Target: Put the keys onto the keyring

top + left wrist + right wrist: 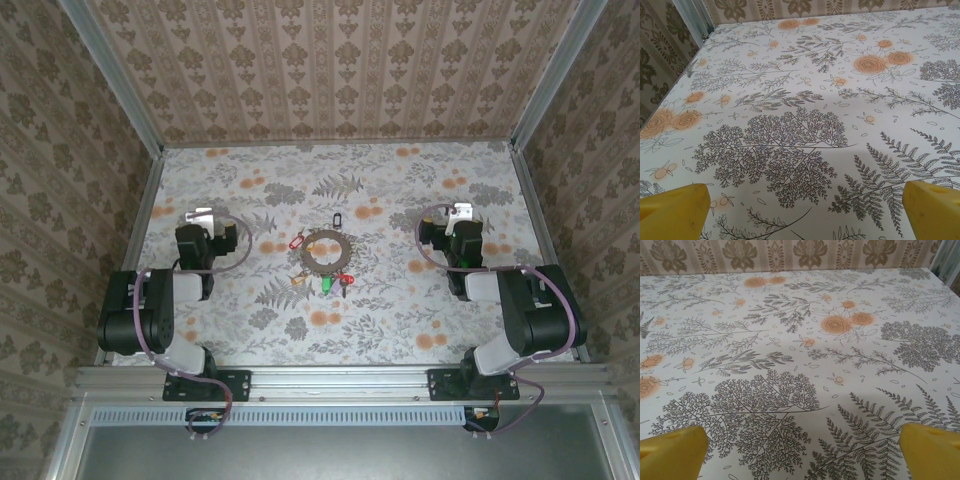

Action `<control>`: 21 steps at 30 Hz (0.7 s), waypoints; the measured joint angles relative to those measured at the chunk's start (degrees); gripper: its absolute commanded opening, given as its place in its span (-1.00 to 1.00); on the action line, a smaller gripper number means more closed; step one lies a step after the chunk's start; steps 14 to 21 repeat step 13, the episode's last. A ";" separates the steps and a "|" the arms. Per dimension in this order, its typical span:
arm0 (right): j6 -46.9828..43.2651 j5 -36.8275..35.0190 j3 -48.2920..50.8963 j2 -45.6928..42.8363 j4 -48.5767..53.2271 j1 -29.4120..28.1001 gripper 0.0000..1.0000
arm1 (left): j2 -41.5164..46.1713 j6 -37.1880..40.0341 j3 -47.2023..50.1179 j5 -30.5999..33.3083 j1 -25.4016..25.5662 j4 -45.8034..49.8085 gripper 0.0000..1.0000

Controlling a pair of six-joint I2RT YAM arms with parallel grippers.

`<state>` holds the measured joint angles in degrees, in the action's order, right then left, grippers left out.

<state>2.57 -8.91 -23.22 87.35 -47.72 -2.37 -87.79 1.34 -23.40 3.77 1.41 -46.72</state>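
Observation:
The dark brownish-grey keyring (pixel 325 250) lies flat at the table's centre. Small tagged keys sit around its rim: a red one (pixel 297 240) at the upper left, a black one (pixel 336 217) above, a yellow one (pixel 300 279) at the lower left, a green one (pixel 327 284) and another red one (pixel 346 281) below. My left gripper (pixel 204 217) rests far to the left of the ring, my right gripper (pixel 459 214) far to the right. Both stand open over bare cloth, yellow fingertips (pixel 672 210) (pixel 670 454) wide apart, nothing between them.
A floral tablecloth (pixel 400 320) covers the table. Patterned walls and metal frame rails (pixel 140 215) enclose it on three sides. Purple cables loop beside each wrist.

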 measured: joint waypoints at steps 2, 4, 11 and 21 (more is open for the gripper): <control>0.00 0.35 0.00 0.00 -0.02 0.09 1.00 | 0.00 0.00 0.00 0.02 0.00 0.00 1.00; 0.00 0.42 0.00 0.00 -0.09 0.13 1.00 | 0.00 0.00 0.00 0.02 0.00 0.00 1.00; 0.00 0.79 0.00 0.04 -0.11 0.31 1.00 | 0.00 0.00 0.00 0.02 0.00 0.00 1.00; 0.00 1.03 0.00 0.04 -0.11 0.52 1.00 | 0.00 0.00 0.00 0.02 0.00 0.00 0.99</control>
